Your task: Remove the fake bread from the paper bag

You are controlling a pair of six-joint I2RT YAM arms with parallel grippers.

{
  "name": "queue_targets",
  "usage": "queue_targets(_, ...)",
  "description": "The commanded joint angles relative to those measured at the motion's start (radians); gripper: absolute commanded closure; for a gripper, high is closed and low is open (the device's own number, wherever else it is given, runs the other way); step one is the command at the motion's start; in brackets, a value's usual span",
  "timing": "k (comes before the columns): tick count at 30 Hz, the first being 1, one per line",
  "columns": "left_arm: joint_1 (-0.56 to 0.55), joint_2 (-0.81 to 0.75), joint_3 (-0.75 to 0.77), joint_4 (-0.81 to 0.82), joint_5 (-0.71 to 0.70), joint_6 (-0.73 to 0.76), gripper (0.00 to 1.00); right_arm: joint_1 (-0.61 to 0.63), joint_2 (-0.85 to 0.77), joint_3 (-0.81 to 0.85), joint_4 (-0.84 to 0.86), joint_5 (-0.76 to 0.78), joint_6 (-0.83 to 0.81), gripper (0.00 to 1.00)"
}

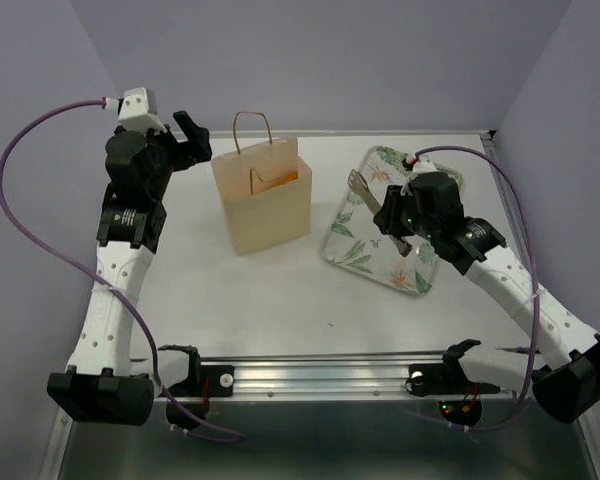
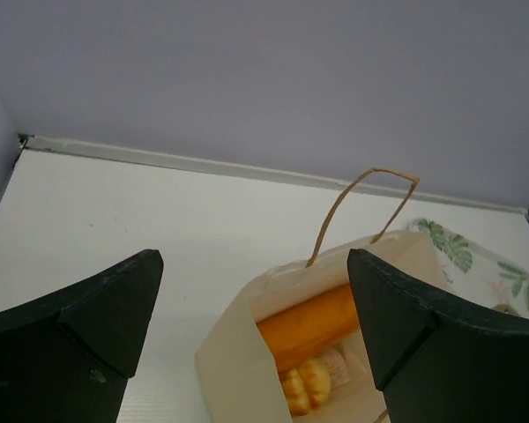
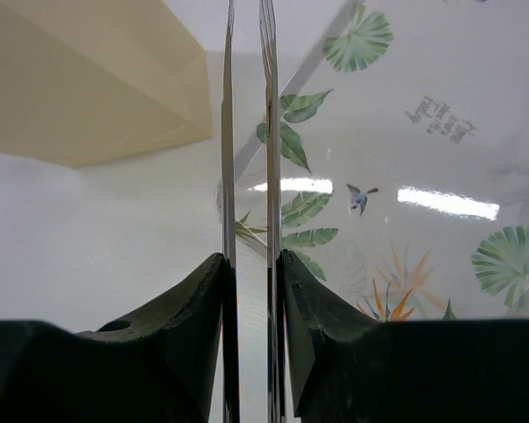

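Note:
The tan paper bag [image 1: 265, 205] stands upright and open at the table's middle back. In the left wrist view the paper bag [image 2: 234, 352] holds a long golden-orange loaf [image 2: 310, 329], a small yellow roll [image 2: 304, 385] and a pinkish piece [image 2: 338, 362]; the round bun is hidden. From above only some orange [image 1: 283, 180] shows inside. My left gripper [image 1: 192, 135] is open and empty, raised to the left of the bag [image 2: 253, 264]. My right gripper [image 1: 388, 215] is shut on metal tongs [image 1: 360, 188], held over the tray; the tongs' blades [image 3: 267, 132] stand close together, empty.
A floral-print tray [image 1: 358, 252] lies to the right of the bag, also in the right wrist view [image 3: 423, 132] and the left wrist view [image 2: 480, 264]. The bag's corner [image 3: 97, 79] is to the tongs' left. A metal rail [image 1: 320, 375] runs along the near edge.

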Motion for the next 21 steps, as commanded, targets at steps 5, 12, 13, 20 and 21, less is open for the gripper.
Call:
queue_targets(5, -0.001, 0.205, 0.161, 0.02, 0.374, 0.324, 0.01, -0.081, -0.007, 0.117, 0.027, -0.046, 0.054, 0.62)
queue_targets(12, -0.001, 0.299, 0.206, -0.071, 0.52, 0.539, 0.01, -0.099, 0.013, 0.137, 0.043, -0.065, 0.059, 0.6)
queue_targets(13, -0.002, 0.299, 0.198, -0.069, 0.53, 0.56, 0.01, -0.099, 0.019, 0.139, 0.042, -0.069, 0.059, 0.6)
queue_targets(20, -0.005, 0.358, 0.205, -0.118, 0.558, 0.729, 0.01, -0.099, 0.033, 0.143, 0.045, -0.103, 0.057, 0.59)
queue_targets(21, -0.005, 0.375, 0.219, -0.14, 0.544, 0.74, 0.01, -0.099, 0.033, 0.142, 0.045, -0.114, 0.057, 0.59)
